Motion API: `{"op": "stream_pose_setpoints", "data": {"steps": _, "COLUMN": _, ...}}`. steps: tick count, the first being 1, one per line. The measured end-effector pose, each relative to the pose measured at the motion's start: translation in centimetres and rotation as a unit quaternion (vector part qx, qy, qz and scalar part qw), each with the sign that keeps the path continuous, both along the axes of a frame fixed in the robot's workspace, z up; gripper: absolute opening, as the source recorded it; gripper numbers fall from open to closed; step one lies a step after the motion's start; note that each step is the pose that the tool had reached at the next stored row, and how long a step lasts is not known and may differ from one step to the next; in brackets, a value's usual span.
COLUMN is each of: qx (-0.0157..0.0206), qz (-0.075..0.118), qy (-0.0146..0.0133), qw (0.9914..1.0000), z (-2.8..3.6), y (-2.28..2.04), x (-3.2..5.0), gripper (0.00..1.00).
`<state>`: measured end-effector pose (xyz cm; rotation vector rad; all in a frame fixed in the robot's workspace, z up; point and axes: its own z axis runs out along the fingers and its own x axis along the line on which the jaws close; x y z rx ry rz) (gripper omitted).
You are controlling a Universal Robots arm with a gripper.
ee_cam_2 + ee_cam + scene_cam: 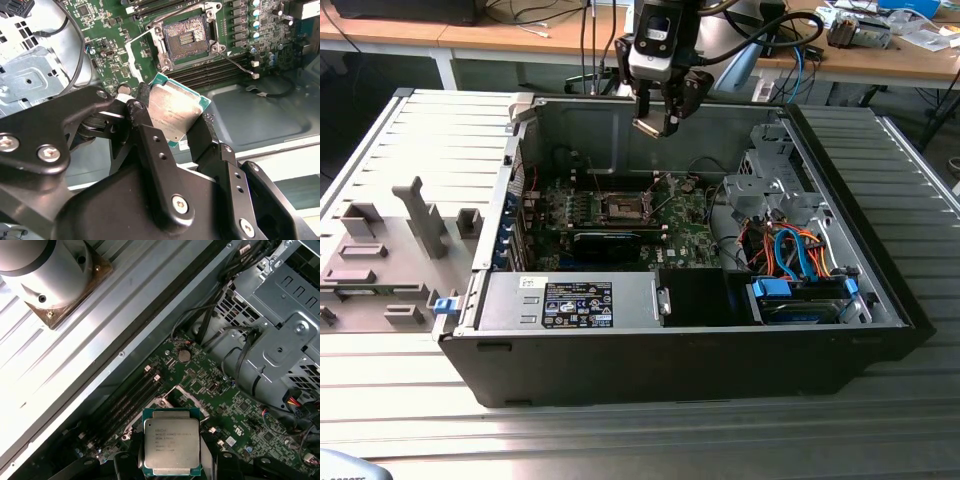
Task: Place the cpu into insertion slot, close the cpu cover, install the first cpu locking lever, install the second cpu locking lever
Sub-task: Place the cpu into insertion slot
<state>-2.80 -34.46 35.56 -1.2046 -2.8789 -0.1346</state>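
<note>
Currently the gripper (656,122) is clamped narrow on the cpu (647,127). Its black fingers (142,120) pinch two opposite edges of the chip in the second wrist view.

Exterior view: the cpu hangs in air at 12 o'clock of the insertion slot (623,208), well apart, above the open computer case (670,360).

Second wrist view: slot bare, dark centre exposed.

First wrist view: cpu's grey metal top seen face-on.

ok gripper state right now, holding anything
Gripper: closed on the small flat square cpu with a silvery-grey metal top.
</note>
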Motion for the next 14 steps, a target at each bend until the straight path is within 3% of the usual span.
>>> {"op": "stream_pose_setpoints", "data": {"steps": 14, "qx": 0.0000, "qz": -0.011, "qy": 0.0000, "qw": 0.99994, "z": 0.00, "y": 0.00, "x": 0.00, "gripper": 0.55}}
